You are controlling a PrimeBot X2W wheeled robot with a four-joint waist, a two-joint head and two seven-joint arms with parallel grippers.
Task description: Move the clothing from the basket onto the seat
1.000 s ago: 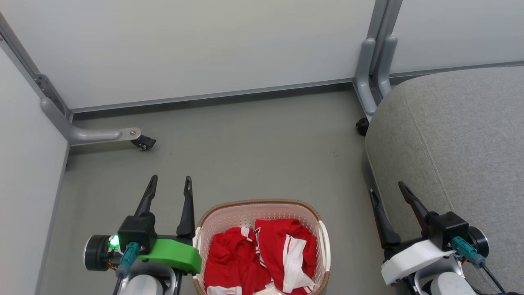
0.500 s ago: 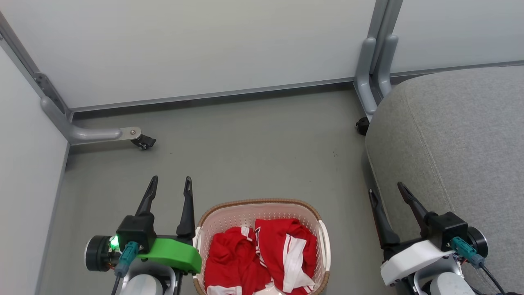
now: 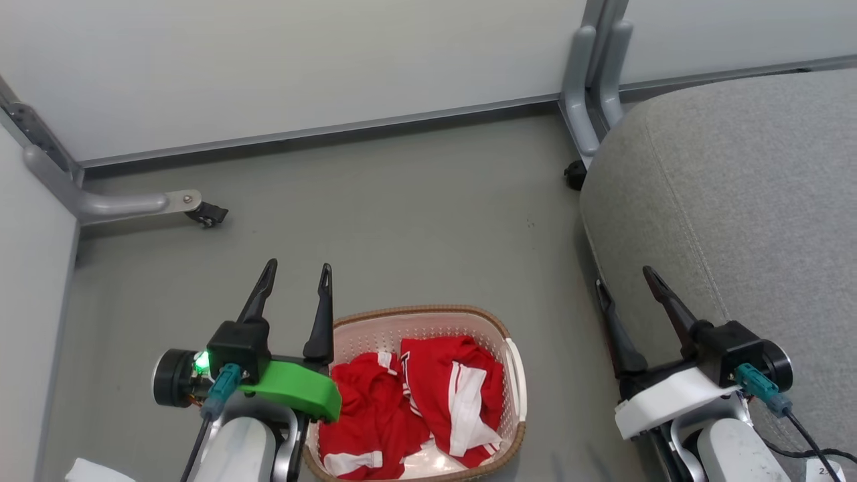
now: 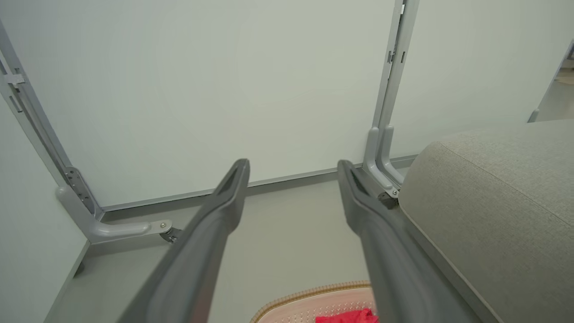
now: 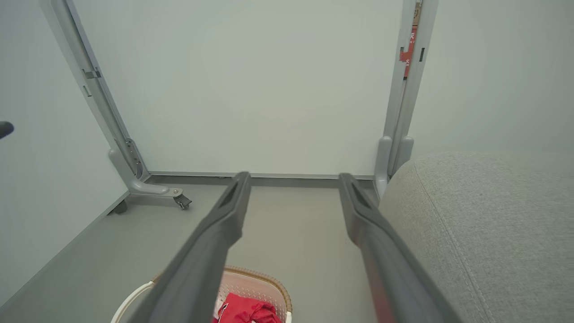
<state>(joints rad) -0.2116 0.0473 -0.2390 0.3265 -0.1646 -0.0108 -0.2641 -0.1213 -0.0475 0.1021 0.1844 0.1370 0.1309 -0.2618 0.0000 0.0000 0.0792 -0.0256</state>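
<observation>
While left claw (image 3: 298, 264) and right claw (image 3: 622, 277) gape empty, the basket (image 3: 428, 312) holding clothing (image 3: 428, 402) lies handles left-right.

Grey floor (image 3: 402, 214) running out to the pale wall panels (image 3: 301, 60); the basket (image 3: 428, 312) sitting on it at the near edge, a strip of bare floor between it and the seat (image 3: 736, 201), which stands at the right; far left, a grey panel foot (image 3: 127, 203) lying along the floor with a small black wheel (image 3: 209, 214) at its tip; another wheel (image 3: 574, 175) tucked just beside the seat's far corner, below the upright posts (image 3: 589, 100).
</observation>
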